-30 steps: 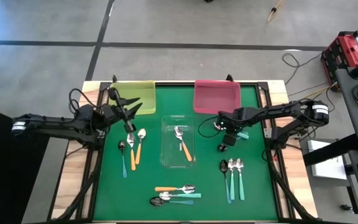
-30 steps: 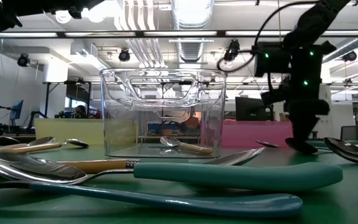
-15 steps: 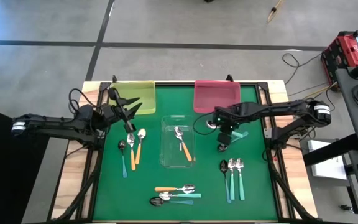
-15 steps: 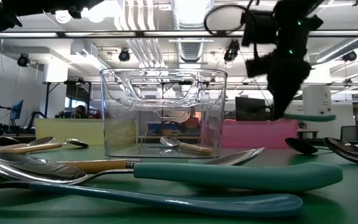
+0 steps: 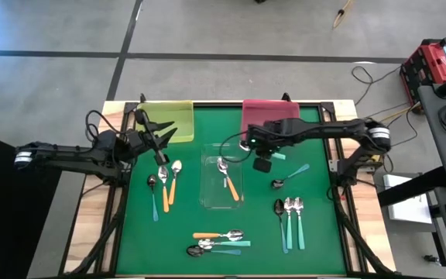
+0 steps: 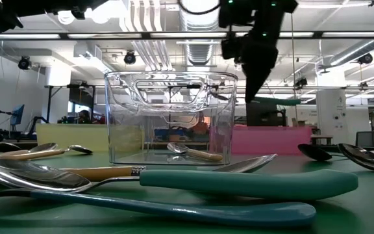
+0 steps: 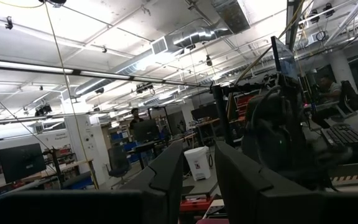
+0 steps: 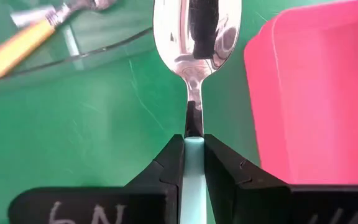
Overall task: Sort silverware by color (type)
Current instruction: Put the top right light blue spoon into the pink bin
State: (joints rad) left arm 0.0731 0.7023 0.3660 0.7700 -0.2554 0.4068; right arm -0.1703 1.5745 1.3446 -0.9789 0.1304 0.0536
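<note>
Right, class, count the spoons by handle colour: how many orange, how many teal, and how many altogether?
Orange-handled spoons: 4
Teal-handled spoons: 8, one of them held in the right gripper
Total: 12

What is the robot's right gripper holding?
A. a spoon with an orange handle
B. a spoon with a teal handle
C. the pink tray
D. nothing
B: the right gripper is shut on the teal-handled spoon, its silver bowl sticking out between the clear tray and pink tray.
</note>
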